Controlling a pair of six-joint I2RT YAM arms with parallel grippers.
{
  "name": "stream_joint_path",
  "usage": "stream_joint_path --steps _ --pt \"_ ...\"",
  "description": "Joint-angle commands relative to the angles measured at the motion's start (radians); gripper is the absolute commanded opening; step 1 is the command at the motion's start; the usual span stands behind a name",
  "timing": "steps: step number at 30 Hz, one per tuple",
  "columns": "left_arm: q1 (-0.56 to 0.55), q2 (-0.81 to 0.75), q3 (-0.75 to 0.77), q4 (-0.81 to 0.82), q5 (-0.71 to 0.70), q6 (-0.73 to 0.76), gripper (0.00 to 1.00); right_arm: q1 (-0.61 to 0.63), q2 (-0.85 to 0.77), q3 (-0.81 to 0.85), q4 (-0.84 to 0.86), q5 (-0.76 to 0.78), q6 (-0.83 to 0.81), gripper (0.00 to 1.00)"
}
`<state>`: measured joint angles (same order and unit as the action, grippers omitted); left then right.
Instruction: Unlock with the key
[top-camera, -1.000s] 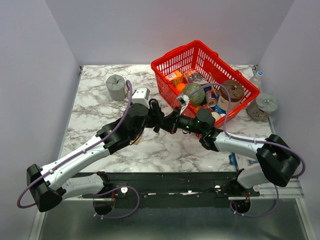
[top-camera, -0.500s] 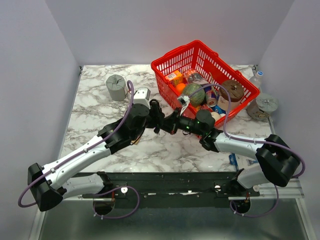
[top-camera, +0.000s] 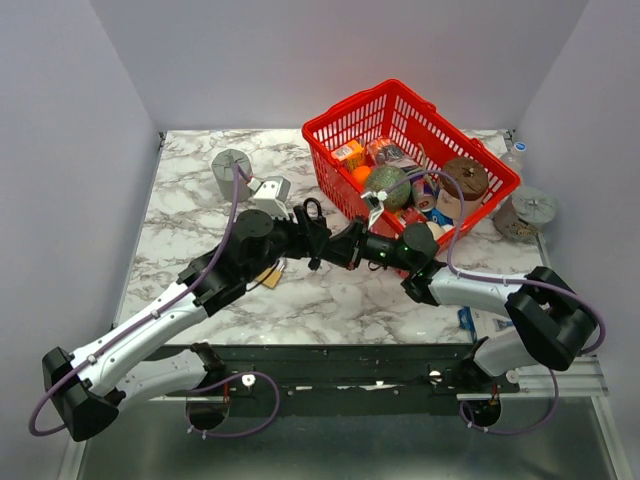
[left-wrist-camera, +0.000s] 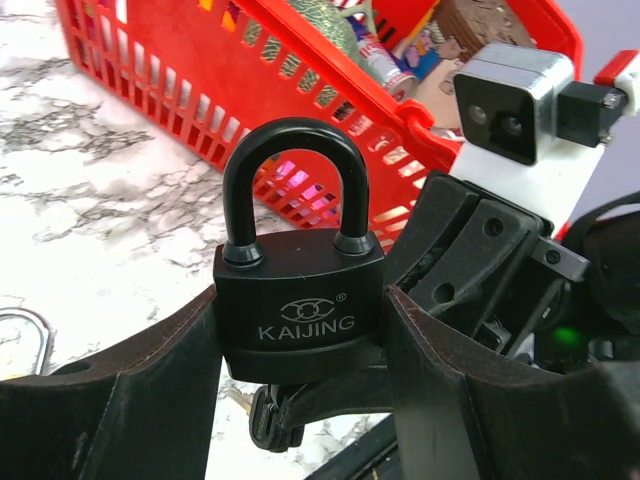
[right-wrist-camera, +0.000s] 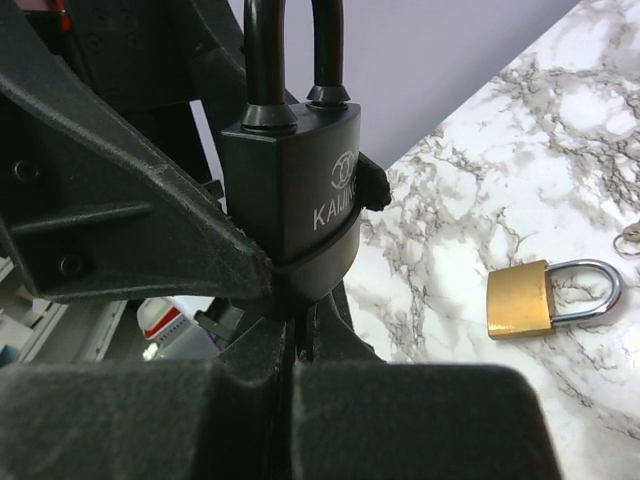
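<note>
With the left pincer (left-wrist-camera: 300, 340) clamped on the black KAIJING padlock (left-wrist-camera: 300, 295) and the right pincer (right-wrist-camera: 297, 352) pinched shut on the key (left-wrist-camera: 272, 422) under the lock's base, an off-axis twist could jam it or let it slip.

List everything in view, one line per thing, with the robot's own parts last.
black padlock: one, black, held off the table between the left tool's fingers
key: one, black head, just under the black padlock, mostly hidden
brass padlock: one, brass with a silver shackle, lying flat on the table
basket: one, red, back right of the table
groceries: several, mixed colours, inside the basket
grey cylinders: two, grey, one back left, one right of the basket
table: one, white and grey marble
left tool: one, black, shut on the black padlock
right tool: one, black, shut on the key beneath the padlock
</note>
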<state>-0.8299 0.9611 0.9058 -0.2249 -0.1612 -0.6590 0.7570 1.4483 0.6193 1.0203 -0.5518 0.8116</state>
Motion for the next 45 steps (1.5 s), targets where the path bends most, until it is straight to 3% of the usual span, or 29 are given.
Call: stream_joint_path --steps 1,10,17,19,26,29,32,36,40,45 --pt "0.021 -0.030 -0.031 0.006 0.141 -0.011 0.00 -0.031 -0.017 0.011 0.244 -0.080 0.034 0.01" --pt "0.032 -0.078 -0.061 0.021 0.298 0.024 0.00 -0.036 -0.060 0.020 0.276 -0.134 0.069 0.01" --pt "0.041 -0.094 -0.045 -0.037 0.223 0.019 0.00 -0.036 -0.117 0.017 0.146 -0.108 -0.015 0.02" --pt "0.057 -0.082 -0.027 -0.053 0.177 0.016 0.00 -0.036 -0.137 0.005 0.072 -0.085 -0.060 0.08" --pt "0.144 -0.016 0.048 -0.059 0.121 0.030 0.00 -0.036 -0.269 -0.064 -0.130 -0.033 -0.161 0.60" --pt "0.178 0.024 0.071 -0.041 0.155 0.087 0.00 -0.035 -0.342 -0.099 -0.204 -0.030 -0.180 0.75" --pt "0.192 0.041 0.067 -0.002 0.235 0.189 0.00 -0.036 -0.417 -0.116 -0.304 -0.046 -0.203 0.79" --pt "0.201 0.031 0.050 -0.010 0.436 0.347 0.00 -0.036 -0.491 -0.024 -0.633 0.065 -0.325 0.82" --pt "0.206 -0.011 0.006 -0.024 0.618 0.492 0.00 -0.036 -0.502 0.083 -0.764 0.113 -0.423 0.86" --pt "0.213 -0.085 -0.083 0.039 0.629 0.567 0.00 -0.036 -0.419 0.181 -0.845 0.102 -0.521 0.88"
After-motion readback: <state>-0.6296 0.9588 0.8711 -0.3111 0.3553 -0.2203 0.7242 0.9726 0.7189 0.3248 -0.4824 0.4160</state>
